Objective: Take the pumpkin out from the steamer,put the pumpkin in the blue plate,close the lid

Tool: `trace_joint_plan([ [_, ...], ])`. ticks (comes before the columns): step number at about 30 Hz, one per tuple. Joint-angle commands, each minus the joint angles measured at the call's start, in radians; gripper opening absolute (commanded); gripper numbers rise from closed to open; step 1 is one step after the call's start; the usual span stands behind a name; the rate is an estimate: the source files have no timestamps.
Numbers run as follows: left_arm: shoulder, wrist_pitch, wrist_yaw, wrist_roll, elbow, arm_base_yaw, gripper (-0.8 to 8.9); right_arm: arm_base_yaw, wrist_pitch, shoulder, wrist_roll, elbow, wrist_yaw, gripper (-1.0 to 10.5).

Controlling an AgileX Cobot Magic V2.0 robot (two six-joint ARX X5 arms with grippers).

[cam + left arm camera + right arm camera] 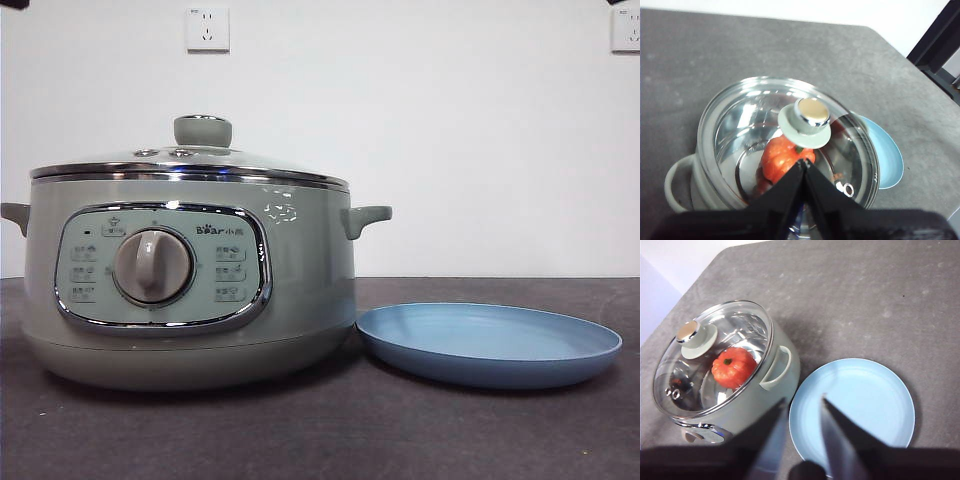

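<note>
The pale green steamer (190,270) stands at the left of the front view with its glass lid (190,160) on. Through the glass, the orange-red pumpkin (733,367) (782,157) shows inside the pot. The blue plate (488,342) (852,410) lies bare beside the steamer's right side. My left gripper (803,162) hovers shut high above the lid (785,140), well to the left of its pale green knob (805,122). High over the near rim of the plate, my right gripper (802,400) hangs open, holding nothing. Only dark tips of the arms show at the top corners of the front view.
The dark grey table (480,430) carries only the steamer and plate. A white wall with two sockets (207,29) stands behind. A dark frame (940,40) shows past the table's edge in the left wrist view.
</note>
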Motion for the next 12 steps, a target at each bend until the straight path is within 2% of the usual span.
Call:
trace_joint_plan([
  [1,-0.002,0.006,0.001,0.019,0.002,-0.005,2.21,0.002,-0.002,0.008,-0.015,0.004,0.001,4.0],
  [2,-0.002,0.005,-0.003,0.018,0.002,-0.005,3.50,0.002,-0.003,0.010,-0.014,0.004,0.002,4.2],
  [3,-0.002,0.005,-0.004,0.015,0.002,-0.005,4.21,0.002,-0.003,0.011,-0.013,0.004,0.002,4.2],
  [12,0.040,0.039,-0.008,-0.041,0.016,-0.026,4.30,0.002,-0.002,0.018,-0.008,0.004,0.001,4.1],
])
